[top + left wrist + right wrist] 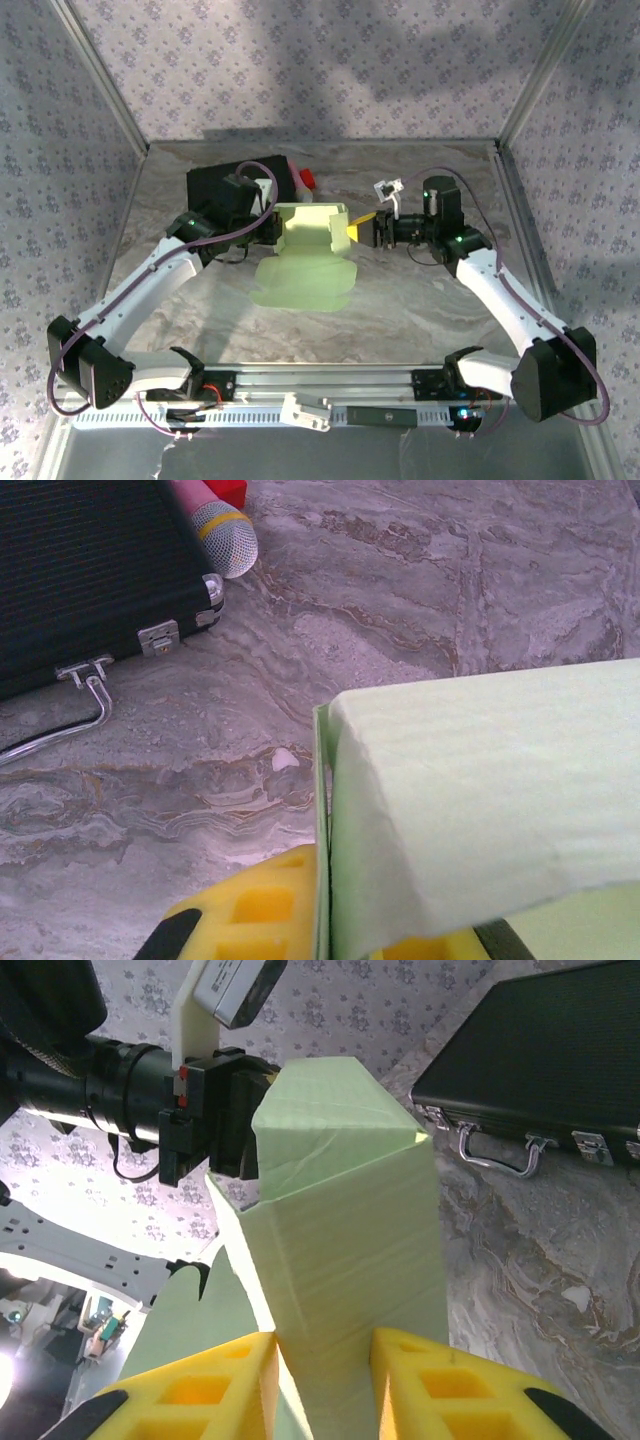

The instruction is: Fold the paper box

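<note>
i judge the paper box, mid counter, about half folded: far walls stand, near flap lies flat, with left claw clamped on a side wall and right claw still part open around the other.

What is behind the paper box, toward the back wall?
Behind the paper box lie a black case and a small red thing. The left arm covers part of the case.
</note>
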`<state>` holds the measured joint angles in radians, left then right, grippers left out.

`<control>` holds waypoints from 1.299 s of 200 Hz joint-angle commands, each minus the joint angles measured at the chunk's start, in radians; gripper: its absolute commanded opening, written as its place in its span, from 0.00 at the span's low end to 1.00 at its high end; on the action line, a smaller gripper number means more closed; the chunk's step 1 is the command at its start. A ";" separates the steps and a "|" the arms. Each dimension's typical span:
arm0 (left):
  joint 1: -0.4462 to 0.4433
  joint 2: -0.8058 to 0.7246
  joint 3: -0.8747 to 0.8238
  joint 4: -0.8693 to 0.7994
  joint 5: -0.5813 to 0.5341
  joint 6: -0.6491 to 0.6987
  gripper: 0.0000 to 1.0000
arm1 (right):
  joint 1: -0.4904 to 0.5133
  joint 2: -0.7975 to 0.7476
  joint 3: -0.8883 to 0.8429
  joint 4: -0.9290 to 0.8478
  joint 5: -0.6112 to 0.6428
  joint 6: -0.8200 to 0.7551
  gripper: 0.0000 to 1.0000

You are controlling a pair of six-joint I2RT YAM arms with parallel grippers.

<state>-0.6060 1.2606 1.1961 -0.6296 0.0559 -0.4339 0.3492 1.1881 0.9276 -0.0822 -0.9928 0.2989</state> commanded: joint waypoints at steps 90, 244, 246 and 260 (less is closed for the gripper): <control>-0.047 0.014 0.066 0.004 0.006 0.018 0.00 | 0.142 0.045 0.140 -0.190 0.410 -0.128 0.29; -0.068 0.019 0.081 -0.008 -0.020 0.021 0.00 | 0.216 0.054 0.163 -0.209 0.539 -0.154 0.43; -0.069 0.019 0.081 -0.008 -0.020 0.021 0.00 | 0.214 0.054 0.163 -0.209 0.532 -0.153 0.43; -0.069 0.019 0.085 -0.012 -0.021 0.023 0.00 | 0.209 0.056 0.162 -0.210 0.500 -0.153 0.44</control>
<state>-0.6437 1.2793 1.2194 -0.6666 -0.0387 -0.4335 0.5583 1.2251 1.0740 -0.2970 -0.4068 0.1631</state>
